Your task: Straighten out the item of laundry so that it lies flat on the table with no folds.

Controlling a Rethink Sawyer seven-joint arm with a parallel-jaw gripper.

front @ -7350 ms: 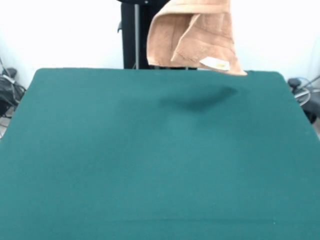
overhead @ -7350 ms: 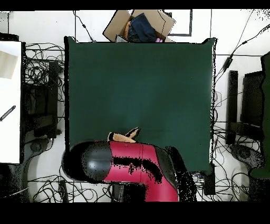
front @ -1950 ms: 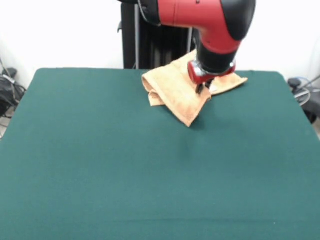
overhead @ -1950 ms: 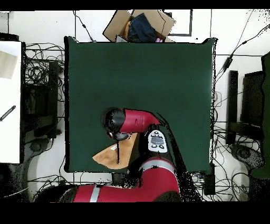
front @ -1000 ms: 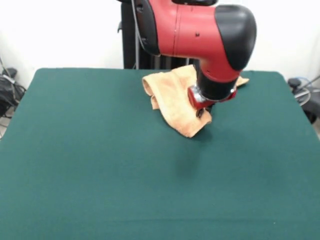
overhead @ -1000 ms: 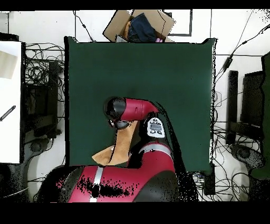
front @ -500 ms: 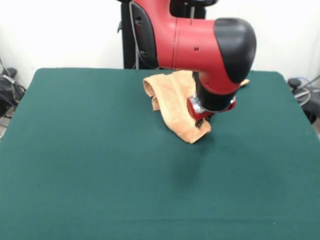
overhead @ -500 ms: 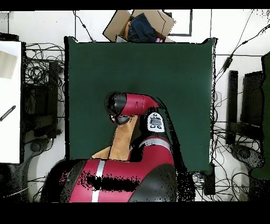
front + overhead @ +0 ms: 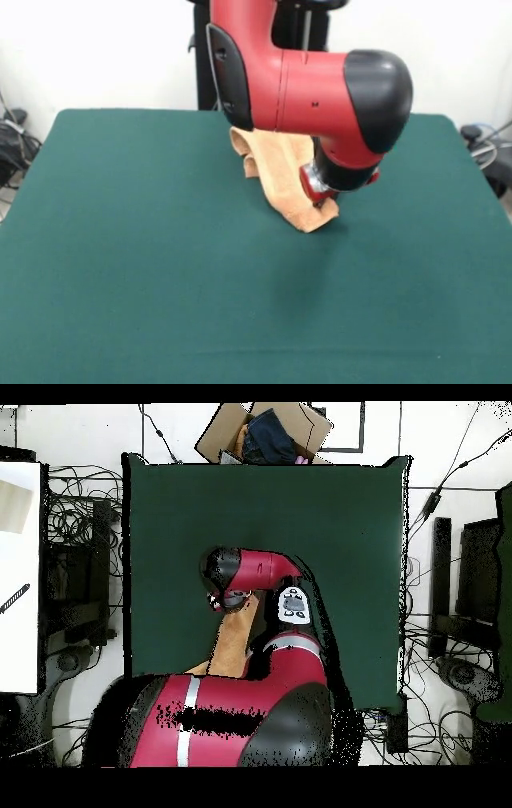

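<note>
While we watch the arm (image 9: 320, 76) reach farther out over the tabletop (image 9: 144, 264), the towel (image 9: 284, 180) trails behind it, dragged away from the robot's edge and drawn into a longer strip than half a second ago; that pull seems to be opening the bundle, though folds remain; our front view shows a bunched lump at the far end and a rumpled tip under the wrist; the overhead view shows only a narrow tan band (image 9: 232, 642) running back under the arm; the end effector (image 9: 322, 200) is nearly closed on the towel's tip, holding it.
</note>
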